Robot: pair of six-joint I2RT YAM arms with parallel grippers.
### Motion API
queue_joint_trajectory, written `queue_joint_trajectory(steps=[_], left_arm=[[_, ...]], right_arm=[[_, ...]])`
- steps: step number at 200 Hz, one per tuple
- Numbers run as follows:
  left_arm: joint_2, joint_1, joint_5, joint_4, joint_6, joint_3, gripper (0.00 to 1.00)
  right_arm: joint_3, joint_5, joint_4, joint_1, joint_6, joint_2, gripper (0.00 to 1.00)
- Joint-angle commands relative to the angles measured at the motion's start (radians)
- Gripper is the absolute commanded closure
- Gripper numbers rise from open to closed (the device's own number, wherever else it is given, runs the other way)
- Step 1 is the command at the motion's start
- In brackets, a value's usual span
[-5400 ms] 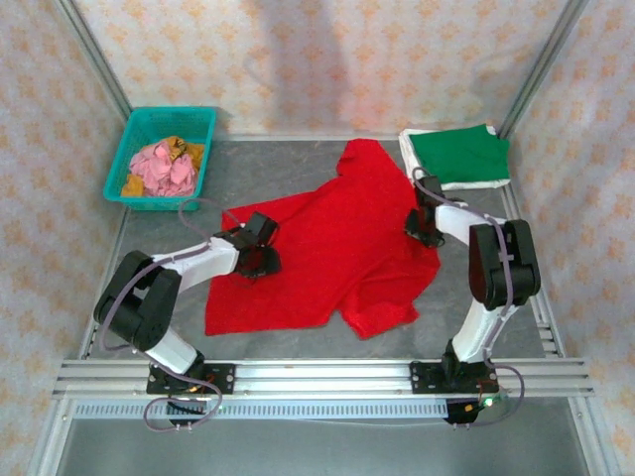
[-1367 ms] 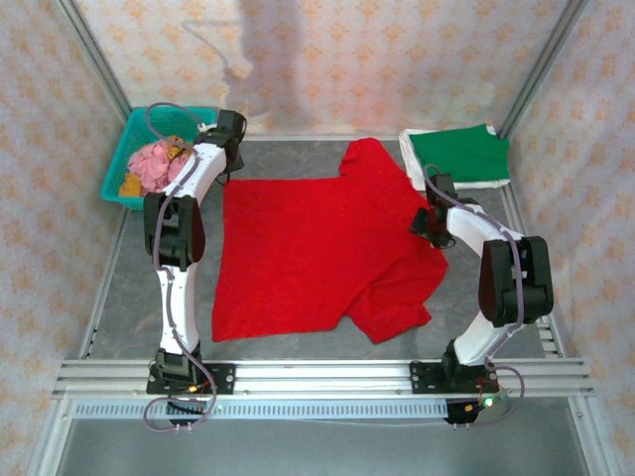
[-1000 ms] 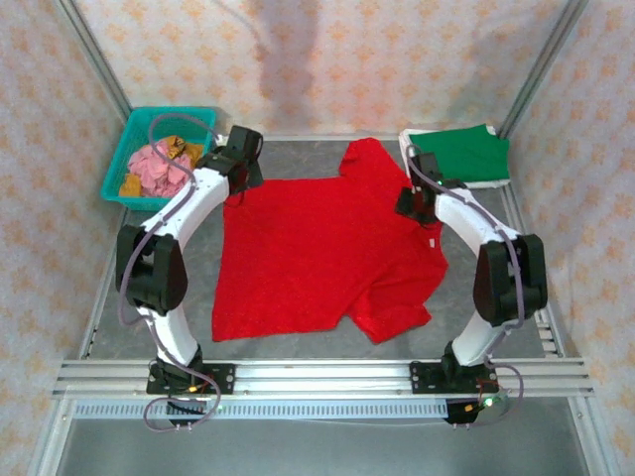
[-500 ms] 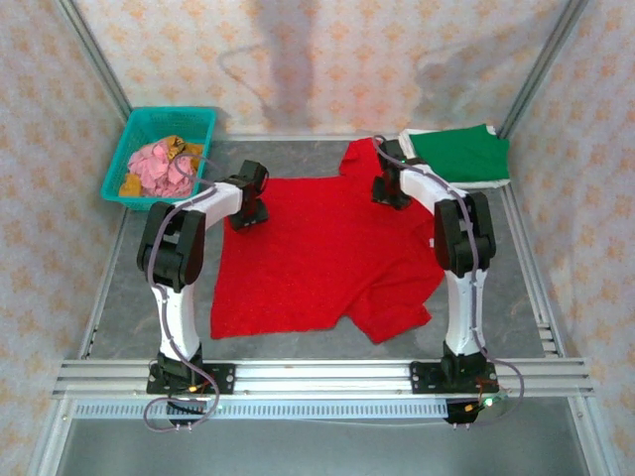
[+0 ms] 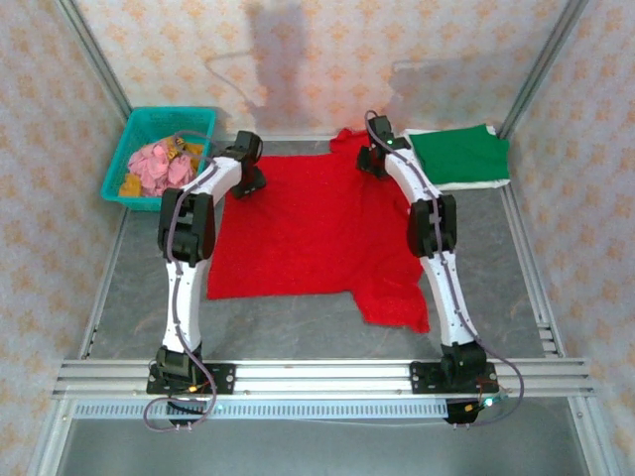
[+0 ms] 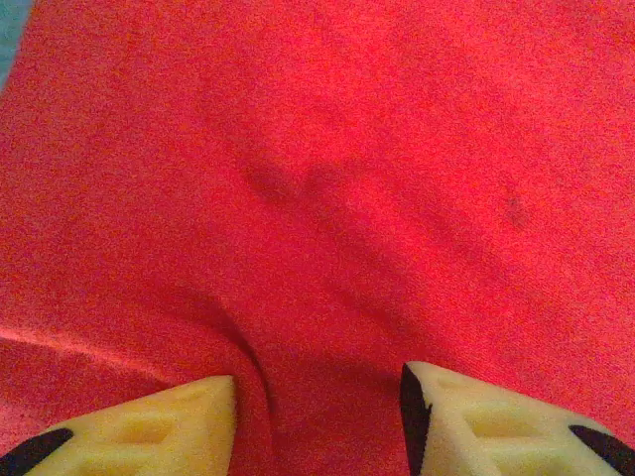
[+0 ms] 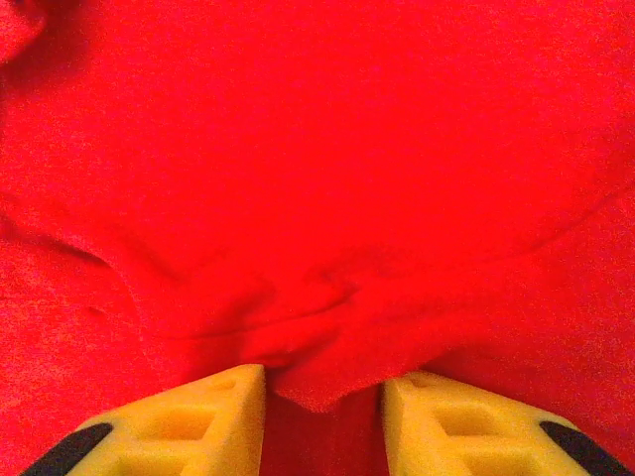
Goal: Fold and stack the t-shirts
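Observation:
The red t-shirt [image 5: 317, 228] lies spread flat on the grey table, one sleeve trailing toward the near right. My left gripper [image 5: 248, 174] presses on its far left corner. In the left wrist view that gripper [image 6: 317, 397] is open, with flat red cloth [image 6: 327, 178] and one crease between the fingers. My right gripper [image 5: 374, 161] rests on the shirt's far right edge by the collar. In the right wrist view it [image 7: 322, 392] is open, a bunched fold of red cloth [image 7: 317, 149] lying in the gap. The dark green t-shirt [image 5: 458, 154] lies folded at the back right on the white t-shirt [image 5: 466, 184].
A teal plastic basket [image 5: 134, 139] with pink and yellow cloth pieces [image 5: 159, 164] stands at the back left. Both arms reach far out over the table. Patterned walls close in the back and sides. An aluminium rail [image 5: 317, 377] runs along the near edge.
Both grippers have moved toward the back wall, and the whole red t-shirt has slid back with them; its near hem lies farther from the rail. The right jaws have widened slightly.

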Motion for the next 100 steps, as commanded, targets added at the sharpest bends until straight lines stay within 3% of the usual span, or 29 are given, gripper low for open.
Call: queue_joint_trajectory(steps=[1,39,57,79,100], left_arm=[[0.028,0.003,-0.022,-0.121,0.008,0.101,0.51],[-0.164,-0.025,-0.076,-0.099,0.031,0.033,0.47],[-0.314,-0.052,-0.094,-0.067,0.055,-0.066,0.45],[-0.562,-0.09,-0.117,-0.016,0.057,-0.265,0.44],[-0.844,-0.123,-0.122,0.123,0.006,-0.617,0.43]], right_arm=[[0.138,-0.052,-0.103,-0.014,0.012,0.049,0.63],[0.0,-0.102,-0.134,-0.013,-0.01,-0.217,0.57],[-0.202,-0.077,-0.12,0.007,-0.039,-0.423,0.55],[-0.646,-0.069,0.041,0.025,-0.011,-0.757,0.53],[-1.178,-0.037,0.316,0.026,0.064,-1.109,0.51]])
